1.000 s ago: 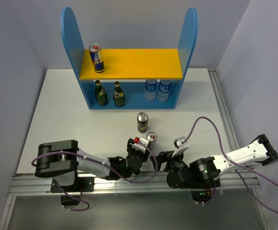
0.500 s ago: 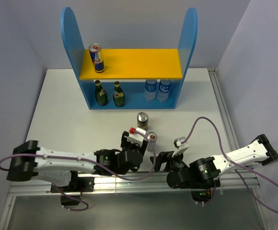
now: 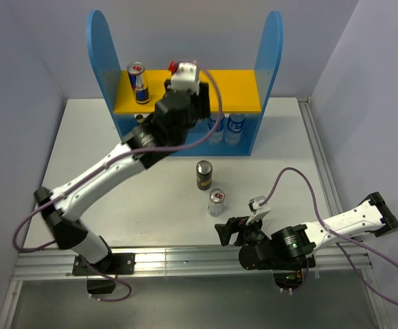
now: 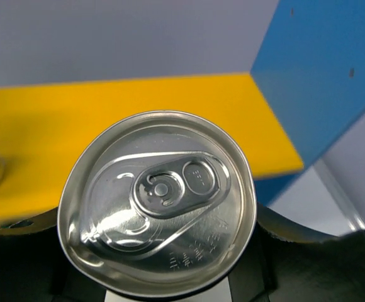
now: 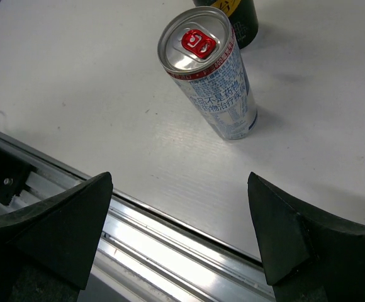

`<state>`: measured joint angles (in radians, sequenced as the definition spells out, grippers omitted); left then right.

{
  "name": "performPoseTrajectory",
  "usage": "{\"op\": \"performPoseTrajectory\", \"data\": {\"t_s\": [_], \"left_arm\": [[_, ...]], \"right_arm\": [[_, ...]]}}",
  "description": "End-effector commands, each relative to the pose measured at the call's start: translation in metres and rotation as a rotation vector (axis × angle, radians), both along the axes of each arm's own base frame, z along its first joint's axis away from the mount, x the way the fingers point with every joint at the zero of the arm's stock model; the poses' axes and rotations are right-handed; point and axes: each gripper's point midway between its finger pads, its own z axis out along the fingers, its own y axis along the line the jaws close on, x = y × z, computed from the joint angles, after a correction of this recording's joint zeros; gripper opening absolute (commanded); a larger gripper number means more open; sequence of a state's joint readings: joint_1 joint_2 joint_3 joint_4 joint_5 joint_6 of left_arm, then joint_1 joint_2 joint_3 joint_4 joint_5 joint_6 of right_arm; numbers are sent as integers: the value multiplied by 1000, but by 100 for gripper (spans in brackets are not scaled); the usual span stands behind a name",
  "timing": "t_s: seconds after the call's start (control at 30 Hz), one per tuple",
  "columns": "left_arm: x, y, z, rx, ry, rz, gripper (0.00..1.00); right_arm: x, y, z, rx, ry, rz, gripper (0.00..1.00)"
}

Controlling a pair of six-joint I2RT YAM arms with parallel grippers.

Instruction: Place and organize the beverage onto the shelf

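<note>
The shelf (image 3: pixel 267 55) stands at the back, with blue sides and a yellow-orange upper board (image 3: pixel 233 89). A blue-silver can (image 3: pixel 138 82) stands on the board's left end. My left gripper (image 3: pixel 195 103) reaches up to the board. In the left wrist view it (image 4: pixel 163 264) is shut on a silver-topped can (image 4: pixel 157 201) in front of the board (image 4: pixel 44 126). That can is hidden in the top view. A dark can (image 3: pixel 204 175) and a silver can (image 3: pixel 216 202) stand on the table. My right gripper (image 3: pixel 235 229) is open and empty, just short of the silver can (image 5: pixel 211 72).
Two blue-labelled drinks (image 3: pixel 225 127) stand on the shelf's lower level at the right. The left arm (image 3: pixel 103 175) hides most of the lower level's left side. The dark can (image 5: pixel 233 16) stands behind the silver one. A metal rail (image 5: pixel 170 251) runs along the table's near edge.
The left arm has swung from low beside the silver can at the table's front up to the shelf's upper board. Both table cans and the right arm have stayed put.
</note>
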<state>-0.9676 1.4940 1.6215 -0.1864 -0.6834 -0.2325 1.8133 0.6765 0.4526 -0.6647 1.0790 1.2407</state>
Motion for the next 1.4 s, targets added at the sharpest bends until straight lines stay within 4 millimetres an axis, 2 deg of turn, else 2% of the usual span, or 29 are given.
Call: {"op": "performPoseTrajectory", "data": {"t_s": [0.0,0.03,0.07,0.1,0.13,0.17,0.2,0.27,0.6,0.87,0.93,0.97,1.0,1.07,1.1,1.17,1.2,1.37], "left_arm": [[32,-20,57,-19,-87,-89,0],[39,-23,62,-18,-92,-93,0],[43,-19,87,-44,-123,-86,0],[56,-35,73,-20,-101,-108,0],[63,-36,75,-20,-104,-105,0],[65,-35,96,-53,-136,-107,0],[76,-47,79,-28,-109,-123,0],[85,-50,83,-44,-120,-131,0],[122,-83,35,-26,-84,-176,0],[134,-82,22,15,-97,-138,0],[136,-83,17,23,-95,-137,3],[136,-85,15,27,-92,-140,7],[137,-85,13,29,-93,-143,27],[137,-88,8,37,-88,-153,54],[137,-89,7,36,-89,-154,71],[138,-89,3,42,-84,-150,95],[138,-88,4,44,-87,-148,99],[137,-88,4,42,-94,-150,99]], "right_arm": [[2,2,7,50,-13,-20,95],[2,2,7,49,-11,-21,95],[3,2,8,53,-12,-23,95],[3,2,8,52,-11,-22,95],[3,2,7,51,-11,-23,95],[2,2,7,52,-10,-22,95],[2,2,7,53,-10,-22,95],[3,1,8,57,-8,-25,95],[3,-2,9,104,2,-15,94],[3,-2,9,95,1,-19,94],[3,-2,9,94,-2,-21,94],[3,-2,9,97,0,-20,94],[3,-2,10,101,2,-19,94],[3,-2,9,97,-1,-19,94],[2,-2,9,97,0,-16,94],[3,-2,9,98,0,-20,94],[3,-2,9,95,-1,-19,94],[3,-2,9,95,-2,-22,94]]}}
